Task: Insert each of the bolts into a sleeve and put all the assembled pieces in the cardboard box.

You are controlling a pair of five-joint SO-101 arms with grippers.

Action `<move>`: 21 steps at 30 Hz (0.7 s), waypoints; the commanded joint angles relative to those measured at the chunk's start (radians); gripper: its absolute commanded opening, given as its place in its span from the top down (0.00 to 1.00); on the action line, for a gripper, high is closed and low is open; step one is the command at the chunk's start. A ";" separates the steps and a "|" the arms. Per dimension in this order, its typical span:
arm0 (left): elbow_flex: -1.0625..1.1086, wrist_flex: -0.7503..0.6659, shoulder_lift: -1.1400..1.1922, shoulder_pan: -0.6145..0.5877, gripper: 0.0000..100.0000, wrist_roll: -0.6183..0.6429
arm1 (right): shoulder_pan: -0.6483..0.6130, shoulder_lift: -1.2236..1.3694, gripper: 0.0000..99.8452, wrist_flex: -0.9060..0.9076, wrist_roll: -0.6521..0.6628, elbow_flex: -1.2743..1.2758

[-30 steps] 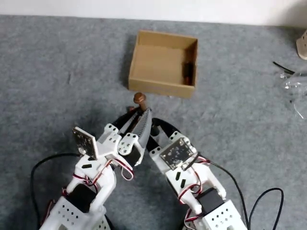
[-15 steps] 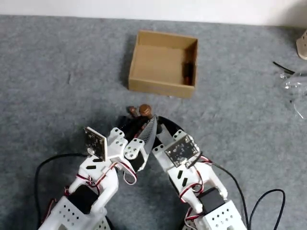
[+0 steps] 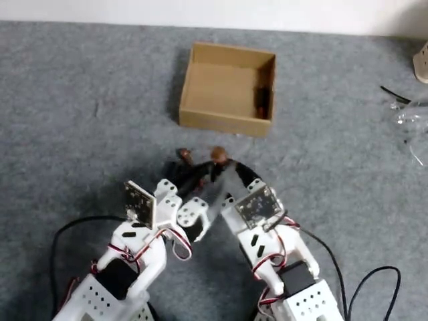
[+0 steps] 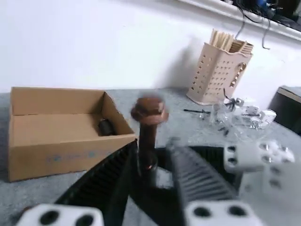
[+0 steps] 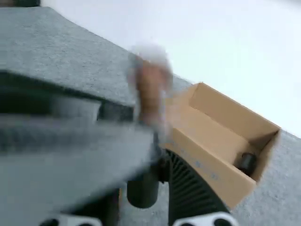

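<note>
Releases rusty brown hex-head bolt (image 4: 149, 113) upright from left gripper (image 4: 153, 146), opening around the shank. Seemingly pinches black cylindrical sleeve (image 5: 141, 190) in right gripper (image 5: 146, 174) just beneath. Risks jamming or dropping a tilted bolt, short of open brown cardboard box (image 4: 56, 150) beyond.

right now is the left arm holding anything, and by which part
No, the left pincer is opening around the upright bolt, letting go of its shank below the hex head.

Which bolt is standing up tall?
The brown bolt out in front of the cardboard box: it stands straight up with its head on top. The dark piece lies on its side inside the box.
</note>
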 commanded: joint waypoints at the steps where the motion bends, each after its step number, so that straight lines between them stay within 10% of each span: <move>1: 0.022 0.002 -0.013 0.015 0.75 -0.008 | 0.018 -0.018 1.00 -0.033 -0.009 0.117; 21: 0.005 -0.117 -0.022 -0.349 0.99 0.130 | 0.076 -0.018 1.00 -0.035 -0.009 0.113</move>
